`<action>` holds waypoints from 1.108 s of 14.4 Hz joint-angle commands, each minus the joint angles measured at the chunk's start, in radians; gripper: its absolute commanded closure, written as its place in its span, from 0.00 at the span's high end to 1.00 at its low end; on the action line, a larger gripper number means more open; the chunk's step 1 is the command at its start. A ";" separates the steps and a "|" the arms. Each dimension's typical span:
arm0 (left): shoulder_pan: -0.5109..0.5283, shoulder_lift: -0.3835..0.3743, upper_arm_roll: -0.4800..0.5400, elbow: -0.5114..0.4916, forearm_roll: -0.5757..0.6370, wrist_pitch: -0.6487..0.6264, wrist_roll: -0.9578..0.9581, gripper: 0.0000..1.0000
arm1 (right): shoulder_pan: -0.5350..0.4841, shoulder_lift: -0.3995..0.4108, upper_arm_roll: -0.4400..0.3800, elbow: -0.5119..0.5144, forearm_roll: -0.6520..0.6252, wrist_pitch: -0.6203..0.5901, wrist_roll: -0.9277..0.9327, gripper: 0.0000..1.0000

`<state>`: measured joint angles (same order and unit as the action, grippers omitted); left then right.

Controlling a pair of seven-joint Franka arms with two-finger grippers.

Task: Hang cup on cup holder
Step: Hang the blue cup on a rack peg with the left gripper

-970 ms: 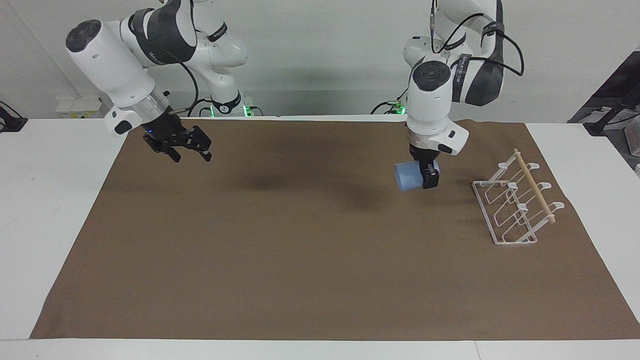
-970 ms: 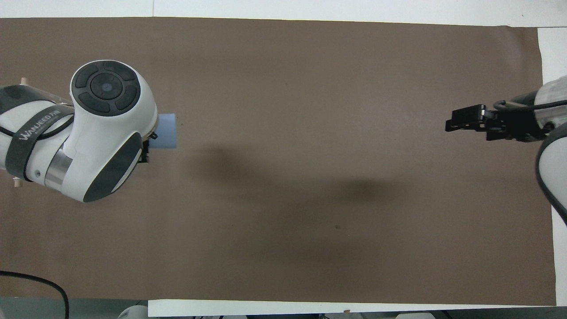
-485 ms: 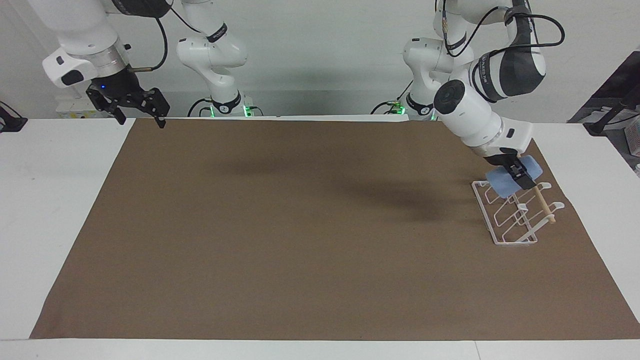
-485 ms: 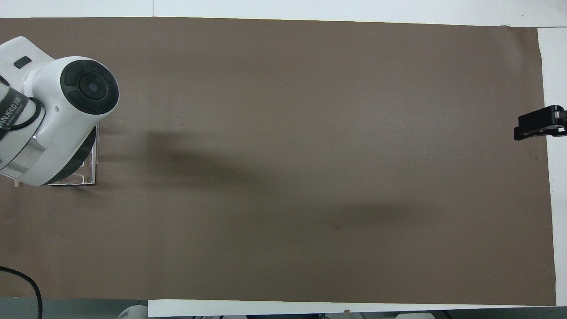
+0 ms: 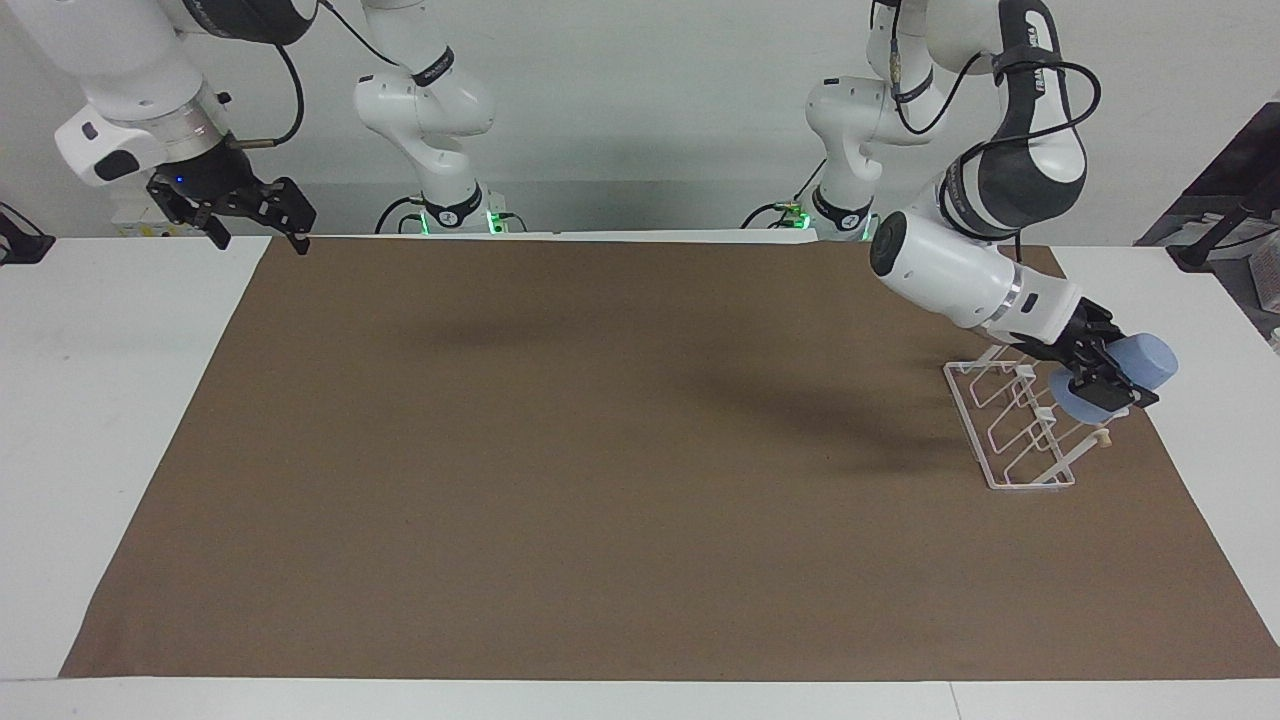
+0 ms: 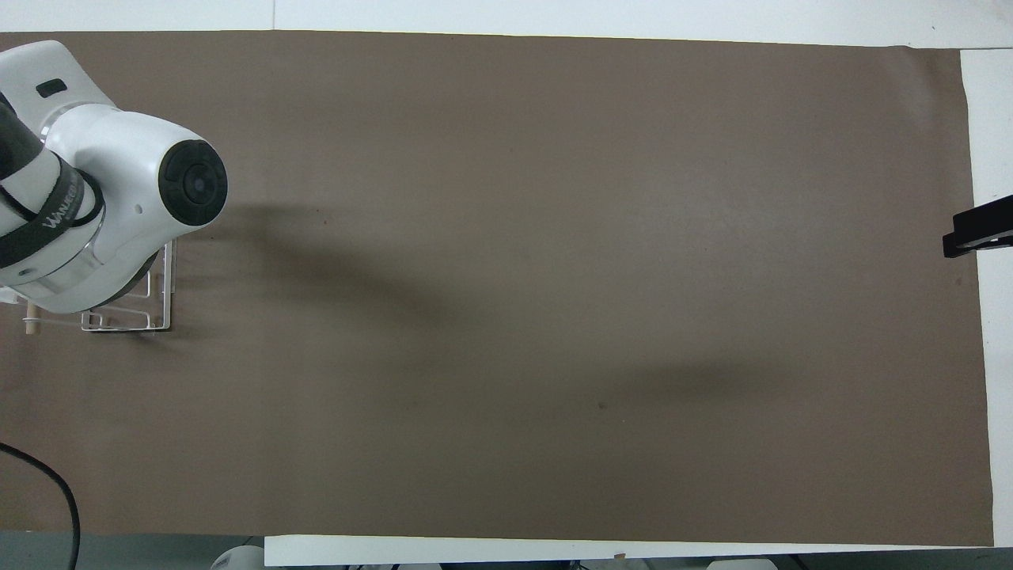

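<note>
left gripper point(image 5: 1103, 375) clamped on the cup point(image 5: 1120, 378), cup tilted on its side over the cup holder's point(image 5: 1010, 425) upper prongs | holder near left-arm end of bench | right gripper point(image 5: 250, 215) waits, fingers spread, above middle of edge at right-arm end

A plain white wall point(image 5: 640, 110) backs the white bench point(image 5: 110, 400), a brown mat point(image 5: 600, 480) covers its top, soft shadows lying across it.
</note>
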<state>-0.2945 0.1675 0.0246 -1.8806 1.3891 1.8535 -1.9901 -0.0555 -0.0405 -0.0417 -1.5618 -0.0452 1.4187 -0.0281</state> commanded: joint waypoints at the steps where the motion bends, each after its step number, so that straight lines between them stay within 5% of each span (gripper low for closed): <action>1: 0.012 0.029 -0.011 -0.006 0.039 -0.011 0.045 0.45 | -0.009 0.007 0.006 -0.003 -0.016 -0.012 -0.019 1.00; 16: -0.023 0.066 -0.015 -0.092 0.027 -0.085 -0.024 0.45 | -0.011 0.005 0.008 -0.007 0.021 -0.040 -0.027 1.00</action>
<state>-0.3105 0.2391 0.0038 -1.9581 1.4101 1.7618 -1.9803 -0.0554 -0.0291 -0.0350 -1.5627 -0.0407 1.3878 -0.0324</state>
